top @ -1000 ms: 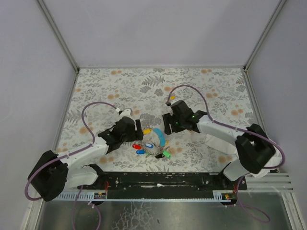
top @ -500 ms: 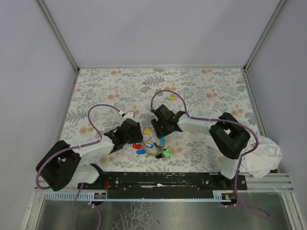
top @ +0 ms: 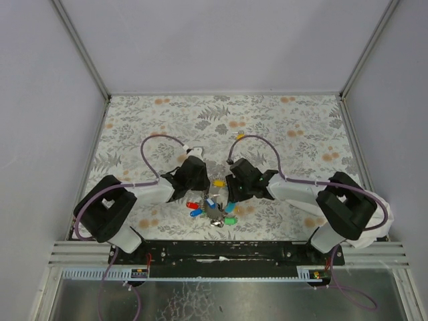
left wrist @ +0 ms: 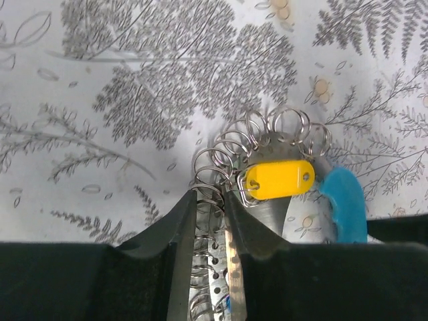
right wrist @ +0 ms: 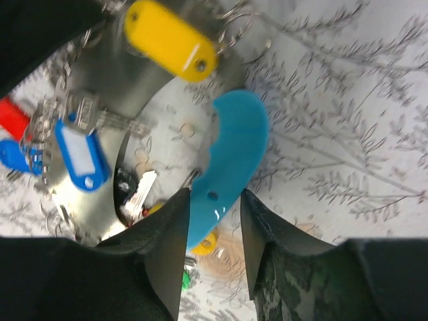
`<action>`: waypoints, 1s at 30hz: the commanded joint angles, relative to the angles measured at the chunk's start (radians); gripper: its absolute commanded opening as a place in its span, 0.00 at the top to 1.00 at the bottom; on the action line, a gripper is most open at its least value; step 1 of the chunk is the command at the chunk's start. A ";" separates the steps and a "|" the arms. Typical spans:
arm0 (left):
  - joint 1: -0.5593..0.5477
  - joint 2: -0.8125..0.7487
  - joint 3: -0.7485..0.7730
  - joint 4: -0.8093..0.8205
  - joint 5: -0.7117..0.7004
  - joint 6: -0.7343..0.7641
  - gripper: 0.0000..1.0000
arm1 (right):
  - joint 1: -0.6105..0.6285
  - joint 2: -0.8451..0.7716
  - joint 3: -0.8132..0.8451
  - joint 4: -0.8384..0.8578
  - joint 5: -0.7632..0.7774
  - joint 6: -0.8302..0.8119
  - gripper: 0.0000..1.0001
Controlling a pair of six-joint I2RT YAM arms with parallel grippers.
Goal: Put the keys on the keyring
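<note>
Centre front | left tool (left wrist: 208, 195) clamped on keyring (left wrist: 231, 144) coils | right tool (right wrist: 214, 195) close around blue strap (right wrist: 234, 140), grip unclear

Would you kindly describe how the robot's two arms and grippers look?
The left arm and right arm have white links and bulky black joints, each trailing a purple cable. The left gripper and right gripper are black, with two tapered fingers each.
</note>
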 commanded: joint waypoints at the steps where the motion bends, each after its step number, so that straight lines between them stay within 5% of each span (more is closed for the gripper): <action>1: 0.007 0.040 0.031 0.053 -0.020 0.098 0.84 | 0.016 -0.069 -0.053 0.041 -0.107 0.030 0.52; 12: 0.013 -0.282 -0.104 0.010 -0.111 0.144 0.70 | -0.032 -0.155 0.041 -0.046 -0.037 -0.283 0.42; 30: 0.027 -0.368 -0.193 0.027 -0.095 0.167 0.59 | -0.155 0.205 0.285 0.062 -0.218 -0.450 0.47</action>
